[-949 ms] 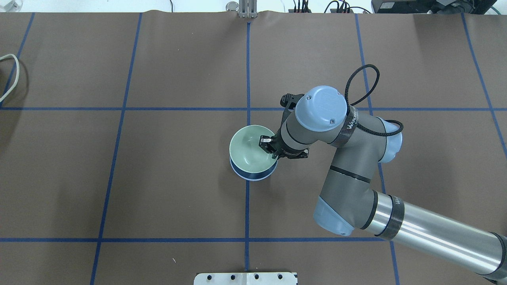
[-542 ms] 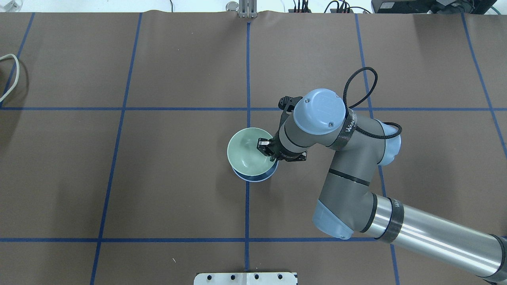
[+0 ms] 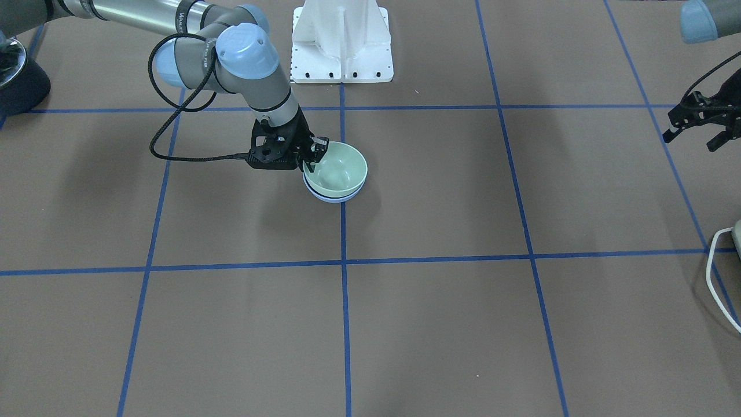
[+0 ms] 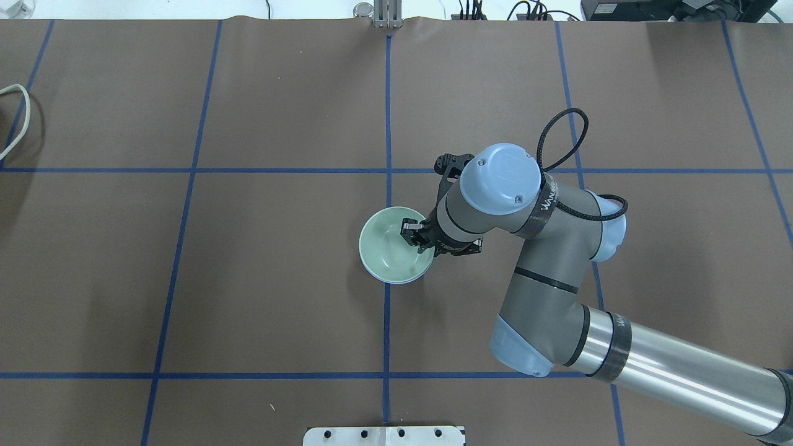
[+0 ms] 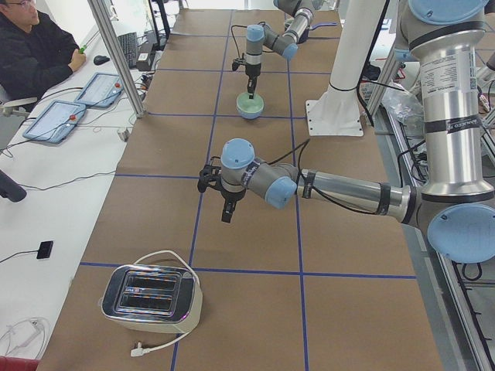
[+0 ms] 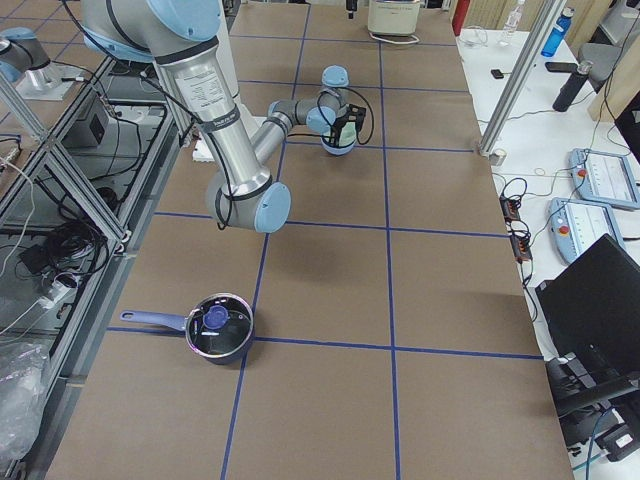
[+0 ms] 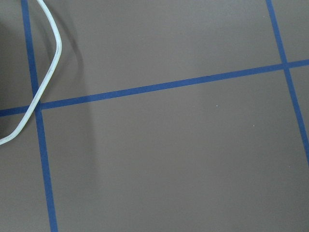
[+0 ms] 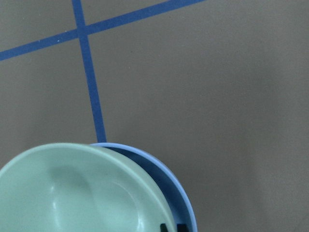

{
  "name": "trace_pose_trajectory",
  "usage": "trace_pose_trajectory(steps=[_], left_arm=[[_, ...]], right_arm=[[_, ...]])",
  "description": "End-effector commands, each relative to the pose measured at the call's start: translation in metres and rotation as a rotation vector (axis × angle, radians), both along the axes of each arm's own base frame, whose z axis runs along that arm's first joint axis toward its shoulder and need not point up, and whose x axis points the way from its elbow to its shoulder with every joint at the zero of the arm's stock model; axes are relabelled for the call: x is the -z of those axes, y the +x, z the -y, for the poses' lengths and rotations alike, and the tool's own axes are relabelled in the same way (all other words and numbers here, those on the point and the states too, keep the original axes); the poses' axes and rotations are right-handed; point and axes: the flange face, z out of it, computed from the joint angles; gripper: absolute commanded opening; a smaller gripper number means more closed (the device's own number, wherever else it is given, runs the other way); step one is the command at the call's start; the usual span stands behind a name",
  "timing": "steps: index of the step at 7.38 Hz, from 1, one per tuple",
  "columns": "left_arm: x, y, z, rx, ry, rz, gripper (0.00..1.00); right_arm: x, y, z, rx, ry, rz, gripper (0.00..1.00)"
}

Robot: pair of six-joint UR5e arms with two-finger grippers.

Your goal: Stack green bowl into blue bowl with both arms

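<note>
Read across the overhead view from left to right.

**Far left.** A white cable (image 4: 12, 118) loops in at the edge of the brown table (image 4: 279, 279). In the left side view it runs to a toaster (image 5: 151, 297) at that end. The left gripper (image 3: 690, 142) hangs above bare surface there, jaws spread and holding nothing, well apart from the bowls.

**Centre.** The green bowl (image 4: 390, 248) sits inside the blue bowl (image 4: 396, 282), on a blue tape line near the middle of the table. Only a thin crescent of blue rim shows beneath it. The right wrist view shows the green bowl (image 8: 72, 193) off-centre in the blue bowl (image 8: 181, 203), so it is probably not fully seated.

**Right of centre.** The right gripper (image 4: 420, 238) is opening to let go of the green bowl's rim on the arm's side, with one finger inside the wall. Its partner is hidden and presumably outside the wall.

**Handling.** Both bowls look rigid, light and smooth-walled, and so probably slippery. The rim is the only practical hold. A one-sided pinch there would let the bowl pivot, so a gentle release should allow it to settle level.

**Clearance.** Open table surrounds the stack and all table edges are distant. The white pedestal (image 3: 341, 40) stands on the robot's side. A pot (image 6: 215, 328) stands far off at the right end. A straight upward retreat appears unobstructed.
</note>
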Motion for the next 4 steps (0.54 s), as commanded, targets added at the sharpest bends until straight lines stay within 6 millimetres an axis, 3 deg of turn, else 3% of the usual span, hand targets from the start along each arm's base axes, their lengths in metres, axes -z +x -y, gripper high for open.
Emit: trace_pose_trajectory(steps=[1,2,3,4], left_arm=[[0.0,0.0,0.0,0.001,0.0,0.0,0.98],[0.0,0.0,0.0,-0.003,0.003,0.001,0.98],[-0.001,0.0,0.0,-0.007,0.006,0.002,0.98],[-0.002,0.0,-0.002,-0.008,0.005,0.003,0.98]], right_arm=[[-0.005,-0.002,-0.002,-0.004,0.009,-0.009,1.0],[-0.004,0.0,-0.001,0.001,0.019,-0.008,1.0],[-0.001,0.015,0.017,0.006,0.057,-0.001,1.0],[0.0,0.048,0.051,-0.004,0.06,0.011,1.0]])
